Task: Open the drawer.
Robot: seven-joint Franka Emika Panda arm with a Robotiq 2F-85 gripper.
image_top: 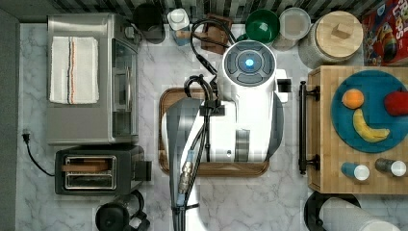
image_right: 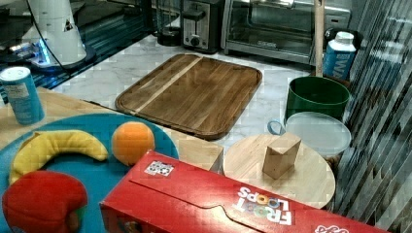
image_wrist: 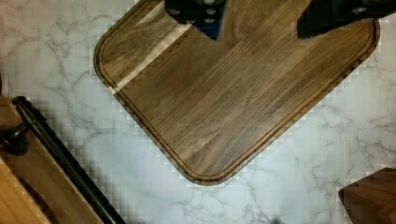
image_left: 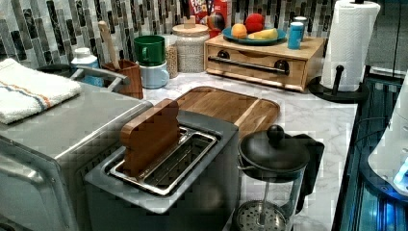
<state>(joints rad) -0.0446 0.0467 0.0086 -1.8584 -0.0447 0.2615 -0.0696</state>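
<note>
The claw (image_wrist: 259,21) hangs with its fingers (image_wrist: 201,11) spread apart, empty, above the walnut cutting board (image_wrist: 233,93) on the marble table (image_wrist: 56,56). Off beside it, past the board's corner, the drawer (image_wrist: 42,182) sits closed, its black bar handle (image_wrist: 65,163) untouched.

My arm (image_top: 240,120) is glossy white with grey joint bands, a round grey cap lit by a blue light at the centre of the top view, black cables clipped along it, and dark fingers (image_wrist: 201,11) studded with small screws.
</note>
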